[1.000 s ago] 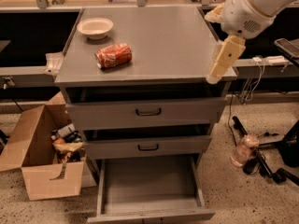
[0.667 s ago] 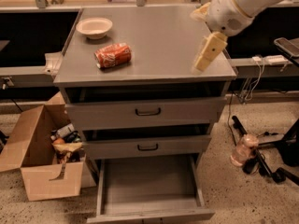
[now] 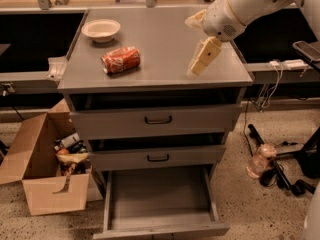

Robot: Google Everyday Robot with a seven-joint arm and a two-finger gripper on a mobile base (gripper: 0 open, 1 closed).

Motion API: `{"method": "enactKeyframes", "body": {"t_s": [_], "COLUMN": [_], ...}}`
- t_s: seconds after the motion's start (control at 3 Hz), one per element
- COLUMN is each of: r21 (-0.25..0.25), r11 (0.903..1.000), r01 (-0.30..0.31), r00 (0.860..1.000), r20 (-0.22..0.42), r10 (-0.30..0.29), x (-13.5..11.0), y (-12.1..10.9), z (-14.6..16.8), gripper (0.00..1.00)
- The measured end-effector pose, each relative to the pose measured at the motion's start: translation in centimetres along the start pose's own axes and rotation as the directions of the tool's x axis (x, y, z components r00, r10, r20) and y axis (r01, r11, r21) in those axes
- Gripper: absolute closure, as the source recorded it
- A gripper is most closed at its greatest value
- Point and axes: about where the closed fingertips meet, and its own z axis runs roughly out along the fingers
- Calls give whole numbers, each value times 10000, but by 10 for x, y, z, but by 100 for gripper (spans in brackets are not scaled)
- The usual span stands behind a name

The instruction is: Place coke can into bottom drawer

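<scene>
The coke can (image 3: 121, 60) lies on its side on the grey cabinet top (image 3: 165, 39), left of centre. My gripper (image 3: 190, 47) hangs over the right part of the top, to the right of the can and apart from it. Its cream fingers (image 3: 204, 56) stand apart and hold nothing. The bottom drawer (image 3: 159, 199) is pulled out below, a wide shallow grey tray with nothing in it. The two upper drawers with black handles (image 3: 158, 119) are partly pulled out.
A cream shallow bowl (image 3: 101, 30) sits at the back left of the top. An open cardboard box (image 3: 40, 174) with clutter stands on the floor to the left. A plastic bottle (image 3: 260, 160), cables and a black stand base lie on the floor to the right.
My gripper has moved left from beyond the cabinet's right edge to over the top, closer to the can. The can, bowl and drawers have not moved.
</scene>
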Motion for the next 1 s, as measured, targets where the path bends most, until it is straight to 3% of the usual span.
{"method": "enactKeyframes", "body": {"t_s": [0.33,0.67,1.0], "r21": [-168,-319,-316], "r11": [9994,9980,9992], "r01": [302,541,238], "r00": [9995,9982,9984], "r20": [109,294,515], "r10": [-300,-532,-222], "x": [-20,-50,-56], "y": [-18,-59,-77], "z": [19,69,104], "gripper": [0,0,0]}}
